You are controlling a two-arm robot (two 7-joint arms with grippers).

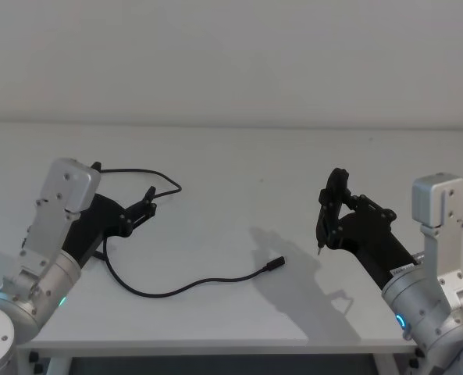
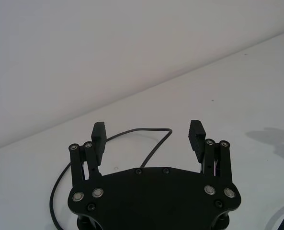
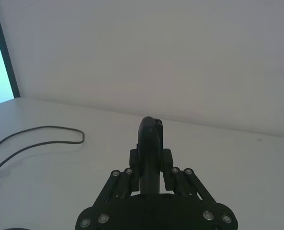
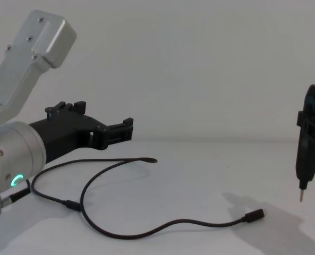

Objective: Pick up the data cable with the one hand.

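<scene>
The data cable (image 1: 176, 291) is a thin black cord lying loose in curves on the white table. One small plug (image 1: 276, 264) rests near the table's middle, also visible in the chest view (image 4: 254, 214). My left gripper (image 1: 148, 201) hangs open just above the cable's far loop (image 2: 151, 146), with nothing between its fingers (image 2: 99, 132). From the chest, this gripper (image 4: 106, 115) is clear of the table. My right gripper (image 1: 334, 205) is raised at the right, shut on a slim dark tool (image 3: 150, 129) whose thin metal tip (image 4: 300, 195) points down.
The white table's front edge (image 1: 215, 344) runs close below the cable. A plain wall stands behind the table. Bare tabletop lies between the plug and the right arm, with that arm's shadow (image 1: 293, 281) on it.
</scene>
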